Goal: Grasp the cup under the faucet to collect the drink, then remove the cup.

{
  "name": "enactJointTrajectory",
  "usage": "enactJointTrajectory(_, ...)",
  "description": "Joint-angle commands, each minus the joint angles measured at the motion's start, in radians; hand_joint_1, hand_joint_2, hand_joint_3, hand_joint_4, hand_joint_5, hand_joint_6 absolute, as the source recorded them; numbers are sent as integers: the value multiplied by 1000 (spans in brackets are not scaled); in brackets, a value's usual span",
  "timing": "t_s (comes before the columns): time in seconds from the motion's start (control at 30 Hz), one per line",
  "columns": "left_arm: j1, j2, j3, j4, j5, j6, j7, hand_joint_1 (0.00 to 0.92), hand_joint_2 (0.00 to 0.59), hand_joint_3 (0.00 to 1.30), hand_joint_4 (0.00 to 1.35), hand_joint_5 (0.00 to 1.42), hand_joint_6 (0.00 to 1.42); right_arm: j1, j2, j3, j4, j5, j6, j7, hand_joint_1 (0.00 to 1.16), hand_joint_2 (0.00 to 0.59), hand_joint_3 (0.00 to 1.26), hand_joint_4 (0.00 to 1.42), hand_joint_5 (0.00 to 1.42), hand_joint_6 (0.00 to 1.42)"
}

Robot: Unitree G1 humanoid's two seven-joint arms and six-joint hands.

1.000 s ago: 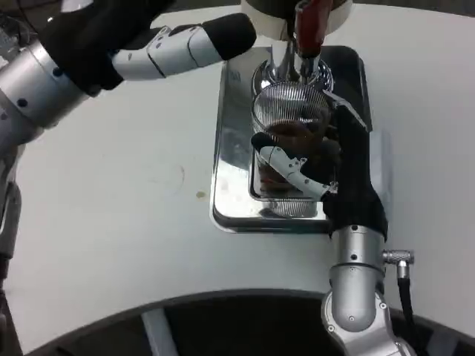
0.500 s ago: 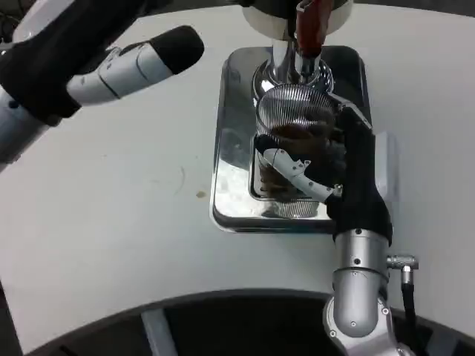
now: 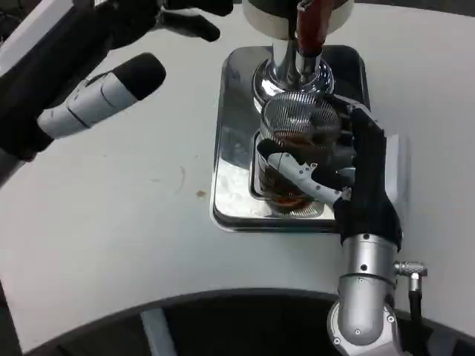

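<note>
A clear ribbed cup (image 3: pixel 299 133) with dark drink inside stands on the shiny drip tray (image 3: pixel 234 148), just in front of the chrome faucet (image 3: pixel 291 70) with its red tap handle (image 3: pixel 312 26). My right hand (image 3: pixel 349 174) grips the cup from the right, fingers wrapped across its front. My left hand (image 3: pixel 93 96) hovers high over the table at the upper left, well away from the tap, fingers spread and holding nothing.
The dispenser's white base (image 3: pixel 286 15) sits at the top edge behind the tray. White table (image 3: pixel 111 222) lies bare to the left and front, with a small stain (image 3: pixel 200 194) near the tray's left corner.
My left hand has drawn back from the tap to the left and toward me. The right hand and the cup have shifted slightly toward me, away from the faucet.
</note>
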Motion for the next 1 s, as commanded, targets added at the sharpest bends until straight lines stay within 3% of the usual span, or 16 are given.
enactJointTrajectory(0.03, 30, 23, 16, -13, -8, 6, 11, 0, 144, 208, 271, 354, 314, 15, 13, 7, -37, -15, -8, -17, 940, 168, 602, 762, 983, 936)
enactJointTrajectory(0.4, 50, 23, 33, -2, 2, -7, 17, 0, 145, 211, 279, 354, 317, 35, -14, 6, -79, -66, -27, -23, 947, 156, 639, 789, 1026, 988)
enactJointTrajectory(1.0, 123, 23, 53, -14, 4, -8, 54, 0, 146, 222, 280, 354, 321, 118, -49, -15, -222, -56, -15, 37, 959, 129, 729, 873, 1095, 1124)
